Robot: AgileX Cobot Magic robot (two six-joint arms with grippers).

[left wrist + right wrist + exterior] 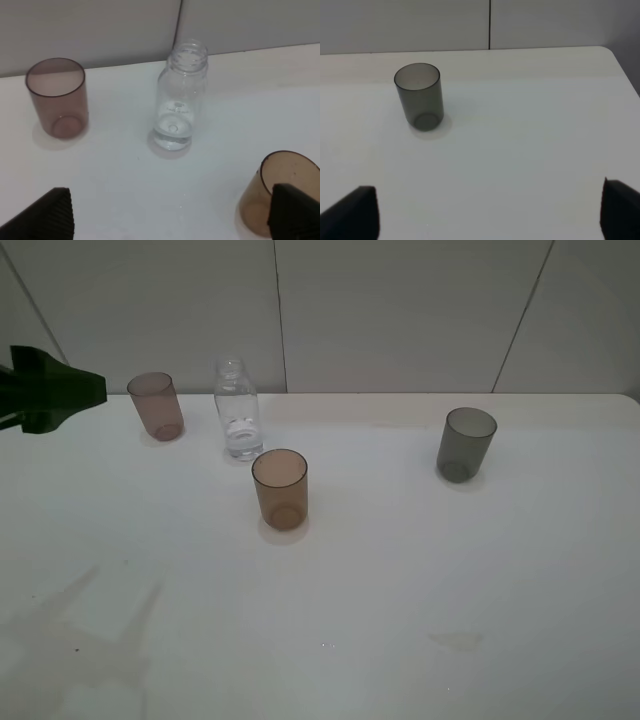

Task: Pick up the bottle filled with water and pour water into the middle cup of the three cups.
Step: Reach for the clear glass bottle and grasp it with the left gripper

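The clear bottle [238, 410] stands upright at the back left of the white table [400, 570], with a little water at its bottom; it also shows in the left wrist view [180, 97]. The amber-brown middle cup [280, 489] stands upright just in front of it, and its rim shows in the left wrist view [282, 192]. The pinkish-mauve cup [156, 405] is to the bottle's left, the smoky grey cup [465, 444] far to the right. My left gripper [170, 220] is open and empty, short of the bottle. My right gripper [490, 215] is open and empty, short of the grey cup [419, 96].
A dark green part of the left arm [45, 390] juts in at the left edge of the exterior high view, beside the pinkish-mauve cup [57, 97]. A grey panelled wall [400, 310] stands behind the table's back edge. The table's right edge shows in the right wrist view [625, 70].
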